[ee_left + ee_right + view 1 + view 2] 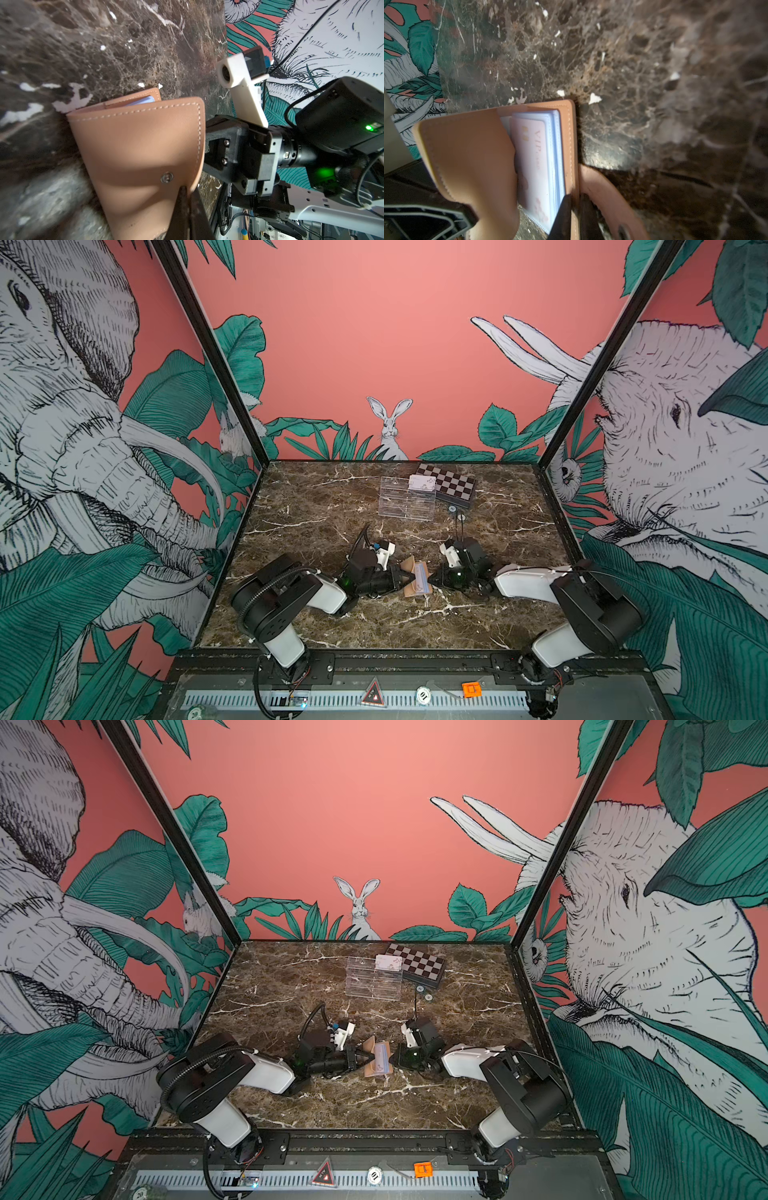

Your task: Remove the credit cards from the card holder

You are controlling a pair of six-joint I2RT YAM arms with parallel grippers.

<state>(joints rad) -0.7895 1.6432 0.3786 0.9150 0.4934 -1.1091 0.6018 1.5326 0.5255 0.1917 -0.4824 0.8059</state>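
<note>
The tan card holder [417,578] [377,1058] stands half open on the marble near the front middle, between my two grippers. My left gripper [404,572] [188,192] is shut on the edge of the outer flap [135,145], beside its snap stud [167,177]. My right gripper [431,578] [576,199] is shut on the other cover's edge [572,145], next to the strap tab [608,193]. Inside, a credit card [532,158] with pink marks sits in the pale bluish sleeves [557,145]. A white card [422,482] lies on the clear tray.
A clear acrylic tray [405,502] [372,982] stands at the back middle, with a checkered box [451,486] [419,966] to its right. Two small round discs [456,512] lie in front of the box. Wall panels close in the table's left, right and back edges.
</note>
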